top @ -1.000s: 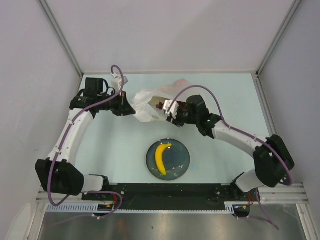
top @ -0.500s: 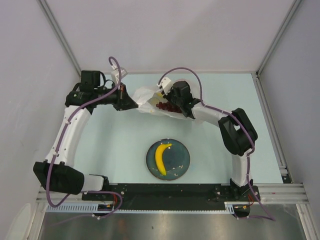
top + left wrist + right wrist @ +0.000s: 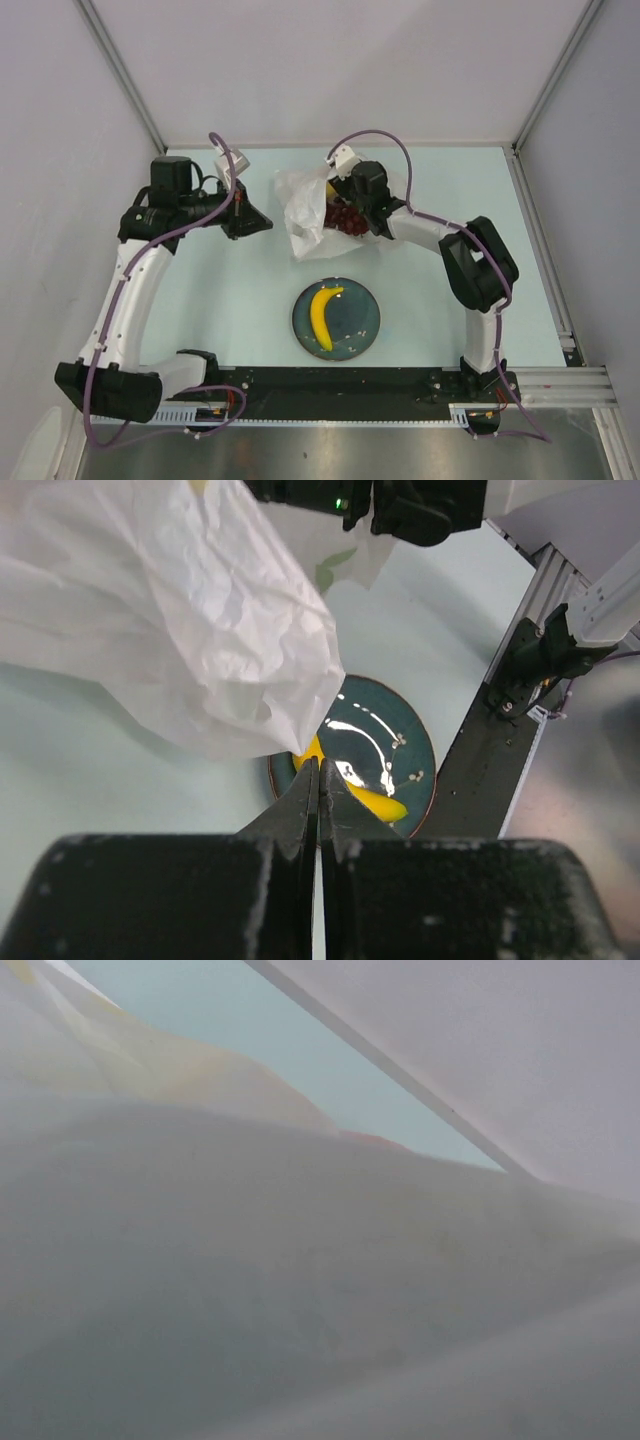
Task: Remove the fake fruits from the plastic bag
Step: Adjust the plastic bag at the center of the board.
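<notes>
Grape step: right gripper (image 3: 347, 205) is buried in the wrinkly translucent white plastic bag (image 3: 300, 228), so I can't tell its jaws. Left gripper (image 3: 318, 780) is clenched shut beside it. Next up, I'd say pinch the dark red plastic grape bunch (image 3: 345, 219) and lift clear.

bag (image 3: 300, 215) fills centre back; right arm (image 3: 430, 228) crosses from the right into it. plate (image 3: 362, 322) with banana (image 3: 322, 315) in front, open gap between bag and plate. bare table (image 3: 230, 290) left and right of plate. walls (image 3: 330, 70) close three sides. right wrist view smothered by bag.
</notes>
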`<state>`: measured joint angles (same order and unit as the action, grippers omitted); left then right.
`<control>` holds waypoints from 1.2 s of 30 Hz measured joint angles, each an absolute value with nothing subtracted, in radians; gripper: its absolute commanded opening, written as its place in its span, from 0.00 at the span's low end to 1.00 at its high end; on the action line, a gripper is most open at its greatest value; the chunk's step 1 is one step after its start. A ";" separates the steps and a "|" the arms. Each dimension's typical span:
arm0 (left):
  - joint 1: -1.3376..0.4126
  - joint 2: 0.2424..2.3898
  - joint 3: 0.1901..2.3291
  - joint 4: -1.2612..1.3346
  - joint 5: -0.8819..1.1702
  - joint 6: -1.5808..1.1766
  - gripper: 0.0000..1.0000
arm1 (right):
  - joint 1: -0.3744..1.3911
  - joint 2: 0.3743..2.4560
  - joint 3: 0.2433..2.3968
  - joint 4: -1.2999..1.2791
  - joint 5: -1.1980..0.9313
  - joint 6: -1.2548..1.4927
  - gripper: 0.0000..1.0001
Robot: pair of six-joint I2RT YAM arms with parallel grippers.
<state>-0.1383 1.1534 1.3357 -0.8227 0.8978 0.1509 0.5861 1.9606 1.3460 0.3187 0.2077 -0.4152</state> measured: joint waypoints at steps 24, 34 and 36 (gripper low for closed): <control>-0.138 1.337 1.360 -0.807 0.901 0.131 0.29 | 0.496 2.168 1.565 0.099 0.245 -0.055 0.65; -0.139 1.363 1.382 -0.831 0.880 0.139 0.30 | 0.452 2.356 1.865 -0.068 0.223 0.107 0.62; -0.139 1.368 1.388 -0.839 0.867 0.143 0.30 | 0.445 2.401 1.927 -0.093 0.216 0.124 0.58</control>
<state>-0.1394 1.3678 1.3876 -0.8394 0.8669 0.1432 0.4446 2.4012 1.9270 -0.0929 0.2165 0.1238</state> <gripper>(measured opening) 0.300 0.623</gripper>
